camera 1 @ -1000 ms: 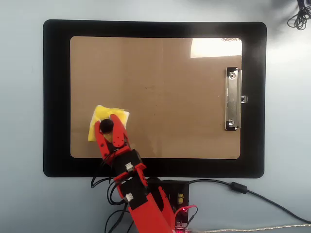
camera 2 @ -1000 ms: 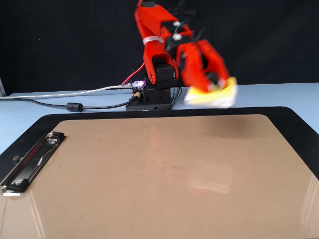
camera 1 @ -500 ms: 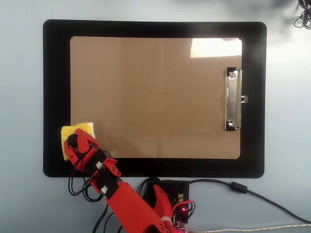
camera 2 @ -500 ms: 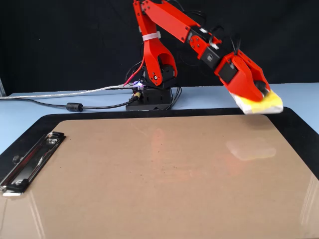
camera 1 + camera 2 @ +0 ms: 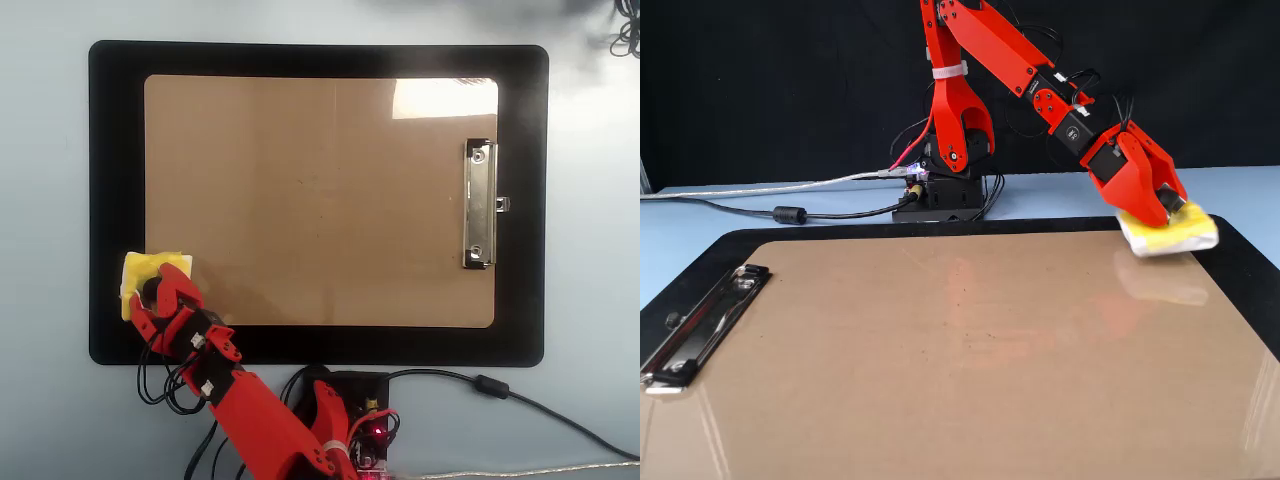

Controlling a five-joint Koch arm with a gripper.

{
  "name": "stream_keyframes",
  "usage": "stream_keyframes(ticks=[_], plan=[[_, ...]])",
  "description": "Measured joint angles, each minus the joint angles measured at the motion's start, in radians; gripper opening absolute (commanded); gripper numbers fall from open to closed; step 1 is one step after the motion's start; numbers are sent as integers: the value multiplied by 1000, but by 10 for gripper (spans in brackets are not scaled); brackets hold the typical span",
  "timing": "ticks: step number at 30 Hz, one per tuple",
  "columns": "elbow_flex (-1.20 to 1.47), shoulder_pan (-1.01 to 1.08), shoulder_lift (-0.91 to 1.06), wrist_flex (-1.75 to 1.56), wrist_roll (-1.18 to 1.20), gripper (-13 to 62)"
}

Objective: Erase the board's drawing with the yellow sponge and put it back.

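The brown board lies on a black mat with its silver clip at the right in the overhead view. No black letter shows on the board, only faint specks near its middle. The yellow sponge sits at the board's lower-left corner, half over the mat. My red gripper is shut on the sponge's knob, which is mostly hidden between the jaws. In the fixed view the sponge is tilted at the board's far right corner, under the gripper.
The arm's base stands just past the mat's edge, with cables trailing off to the left in the fixed view. The clip is at the near left there. A black cable tangle lies at the overhead view's top right.
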Motion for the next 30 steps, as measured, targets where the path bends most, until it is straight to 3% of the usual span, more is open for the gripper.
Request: stream_keyframes(ticks=[5, 9, 15, 20, 23, 30], plan=[[0, -3, 52, -20, 0, 336], [0, 15, 222, 63, 0, 335], [-212, 126, 503, 699, -3, 336], [-385, 405, 535, 1296, 0, 337], [-370, 557, 538, 1425, 14, 337], [-48, 744, 541, 1482, 26, 338]])
